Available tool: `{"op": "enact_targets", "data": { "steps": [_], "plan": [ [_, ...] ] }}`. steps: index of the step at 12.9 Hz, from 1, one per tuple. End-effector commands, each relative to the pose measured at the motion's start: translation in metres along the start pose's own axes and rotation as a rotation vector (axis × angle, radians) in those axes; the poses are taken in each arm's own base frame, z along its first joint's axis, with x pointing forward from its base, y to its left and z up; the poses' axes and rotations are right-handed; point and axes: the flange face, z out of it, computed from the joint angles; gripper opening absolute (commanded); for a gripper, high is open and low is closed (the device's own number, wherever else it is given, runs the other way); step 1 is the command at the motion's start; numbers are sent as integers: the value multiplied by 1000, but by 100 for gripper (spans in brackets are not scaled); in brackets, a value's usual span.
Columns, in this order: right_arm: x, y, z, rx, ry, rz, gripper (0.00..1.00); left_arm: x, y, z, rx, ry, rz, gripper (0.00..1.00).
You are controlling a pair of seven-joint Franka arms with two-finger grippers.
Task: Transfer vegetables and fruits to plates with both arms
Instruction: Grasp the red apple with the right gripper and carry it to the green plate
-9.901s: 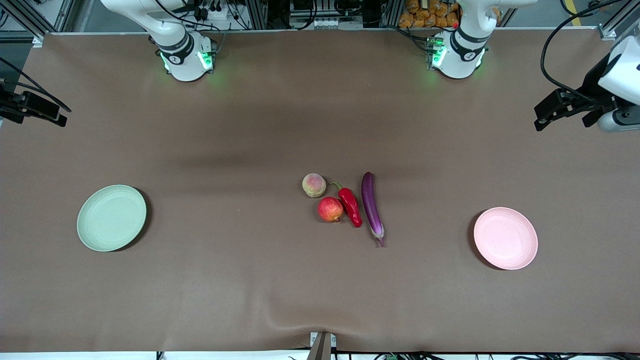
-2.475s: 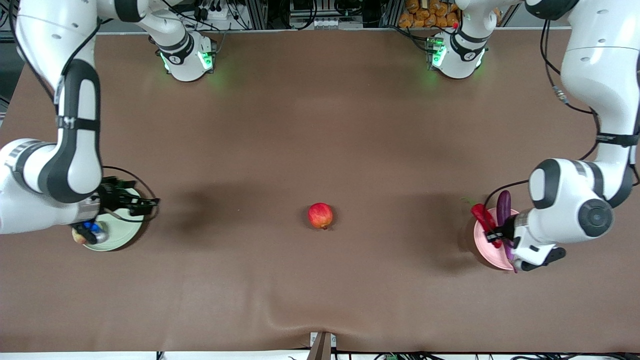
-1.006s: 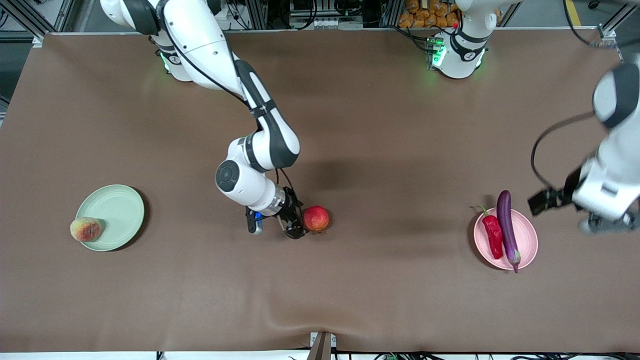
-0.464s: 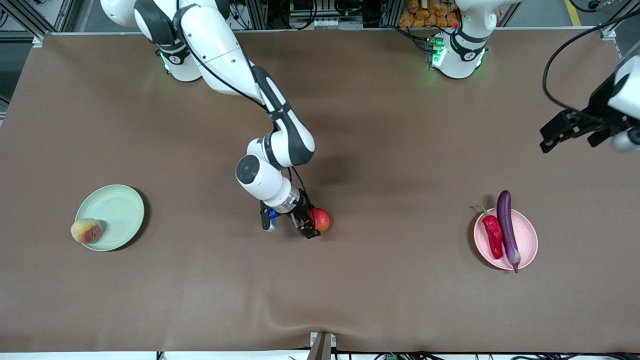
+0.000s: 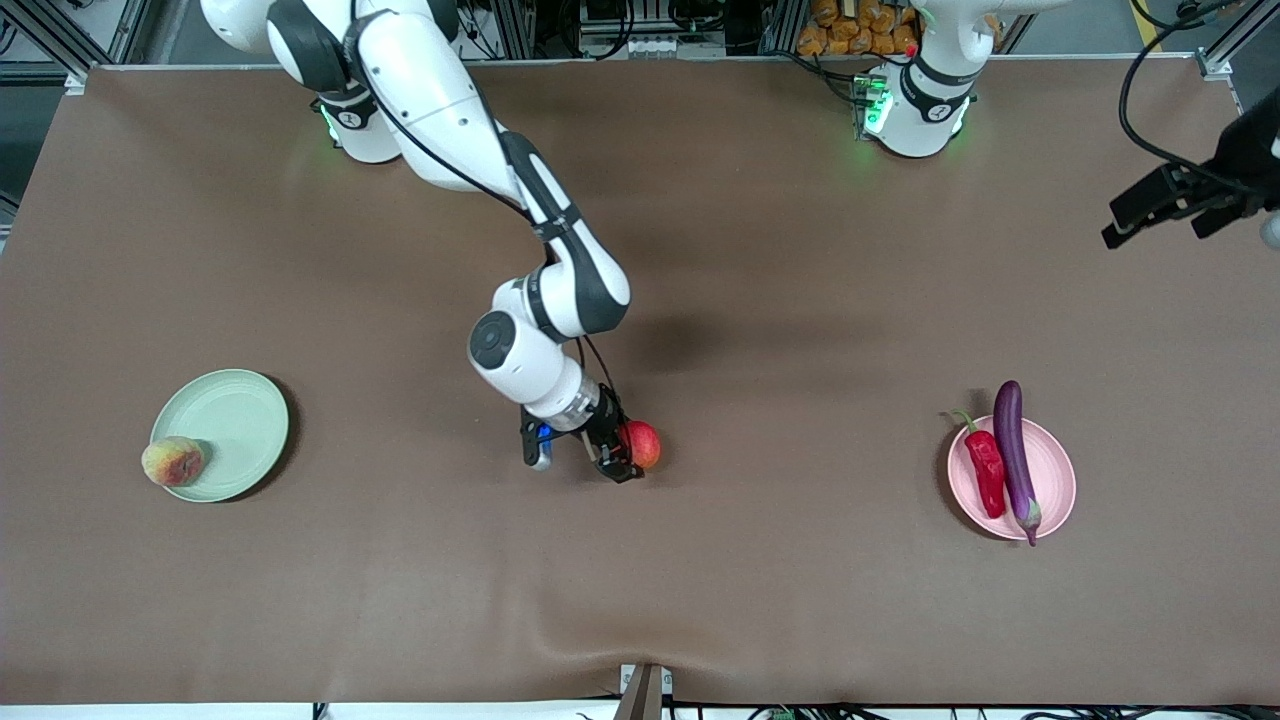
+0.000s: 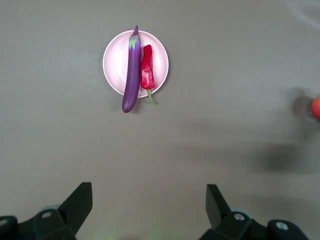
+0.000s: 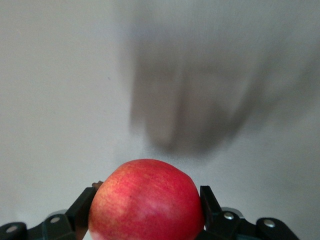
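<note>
The pink plate point(image 5: 1055, 488) is already loaded with eggplant point(image 5: 1014, 445) and chili point(image 5: 986, 470); well above it, the left gripper point(image 5: 1150, 210) has been withdrawn, fingers spread. Toward the right arm's end from that plate, at mid-table, the right gripper point(image 5: 622, 447) has been closed around the red fruit point(image 5: 644, 443), so only its carry to the green plate point(image 5: 235, 420), where the peach point(image 5: 172, 461) sits on the rim, appears left.

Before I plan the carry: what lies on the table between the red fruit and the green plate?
Nothing but bare tablecloth between the red fruit and the green plate, front view.

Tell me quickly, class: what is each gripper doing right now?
Right gripper: shut on the red fruit at mid-table.
Left gripper: open, empty, raised over the left arm's end of the table.
</note>
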Motion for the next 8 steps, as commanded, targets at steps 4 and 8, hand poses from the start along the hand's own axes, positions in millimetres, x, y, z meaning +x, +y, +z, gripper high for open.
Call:
{"op": "enact_targets", "data": {
  "steps": [4,8],
  "plan": [
    [80,-36,-188,-271,-97,-109,52,-10,-9,2,2,-26,-16,100],
    [219,3,-264,-303,-229,-241,23,-10,-8,-3,1,-18,-22,100]
  ]
}}
